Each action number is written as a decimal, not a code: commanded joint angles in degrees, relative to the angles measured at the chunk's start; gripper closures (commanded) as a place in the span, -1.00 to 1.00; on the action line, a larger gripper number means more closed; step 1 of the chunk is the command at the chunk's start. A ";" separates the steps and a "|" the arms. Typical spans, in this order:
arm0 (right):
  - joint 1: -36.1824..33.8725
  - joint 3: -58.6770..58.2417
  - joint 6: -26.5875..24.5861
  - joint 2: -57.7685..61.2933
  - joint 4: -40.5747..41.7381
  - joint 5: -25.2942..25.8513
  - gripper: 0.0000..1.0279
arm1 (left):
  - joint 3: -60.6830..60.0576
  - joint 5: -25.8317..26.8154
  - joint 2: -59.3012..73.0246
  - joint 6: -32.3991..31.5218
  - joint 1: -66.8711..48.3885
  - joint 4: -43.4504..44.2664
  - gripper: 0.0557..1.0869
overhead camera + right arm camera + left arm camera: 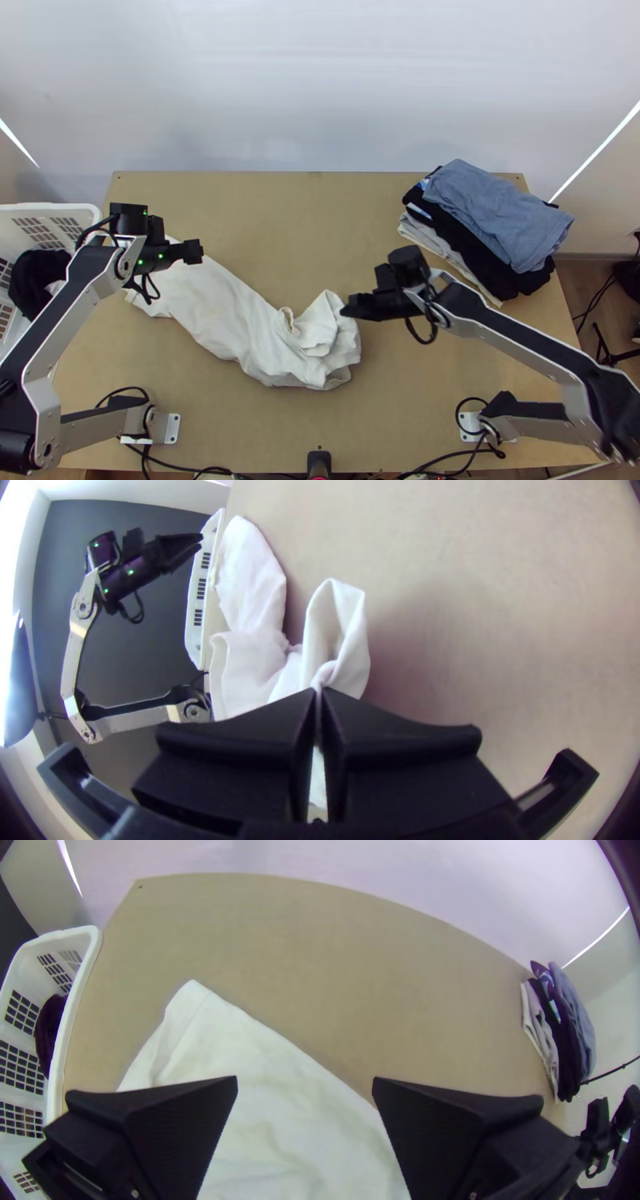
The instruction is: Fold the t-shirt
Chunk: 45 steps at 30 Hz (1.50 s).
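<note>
The right pincer (345, 310) is clamped on the white t-shirt (232, 312), its fingers together with a pinch of cloth between them! That end of the shirt is bunched and crumpled at the tips, and from there the rest runs left across the table (280, 208) in a long, loosely creased strip, all the way to beneath the left pincer (200, 251). And that left one has its fingers wide apart, above the shirt, nothing between them! Beyond the right pincer, off to its right, sits the clothes stack (496, 216); left of the left pincer, the white basket (48, 207), dark cloth (36, 280) inside.
</note>
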 commanded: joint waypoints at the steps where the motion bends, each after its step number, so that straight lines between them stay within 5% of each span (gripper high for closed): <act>1: 0.97 -2.90 -0.95 -7.90 -5.10 -0.56 0.94 | 0.61 0.11 3.62 6.99 3.05 -2.64 -0.91; 6: 1.50 -4.39 -0.69 -7.99 -4.93 -0.47 0.94 | 8.08 0.19 13.03 14.02 8.06 -8.79 -0.91; 16: 1.50 -4.83 -0.69 -6.67 -2.91 -0.38 0.94 | 21.97 0.19 25.77 20.26 14.48 1.49 -0.91; 33: 0.27 -5.01 -0.08 -6.67 -2.91 -0.38 0.94 | 15.91 -0.07 28.06 24.48 13.43 -5.01 -0.86; 36: 0.00 -4.75 0.01 -6.84 -2.91 -0.38 0.94 | 14.24 -0.16 28.23 24.83 13.43 -4.66 -0.61; 39: -0.44 -4.57 0.19 -6.93 -2.91 -0.38 0.94 | 12.65 -0.07 28.06 24.92 13.25 -4.31 -0.60; 40: -0.44 -4.48 0.19 -7.11 -2.91 -0.38 0.94 | 12.39 -0.07 27.97 24.83 13.16 -4.39 -0.41; 43: -0.44 -4.31 0.54 -7.72 -2.91 -0.29 0.94 | 8.35 -0.07 24.54 22.37 12.99 5.19 0.94; 45: -1.14 -3.60 0.63 -7.90 -2.91 -0.03 0.94 | 8.61 0.02 23.22 21.93 13.16 6.15 0.93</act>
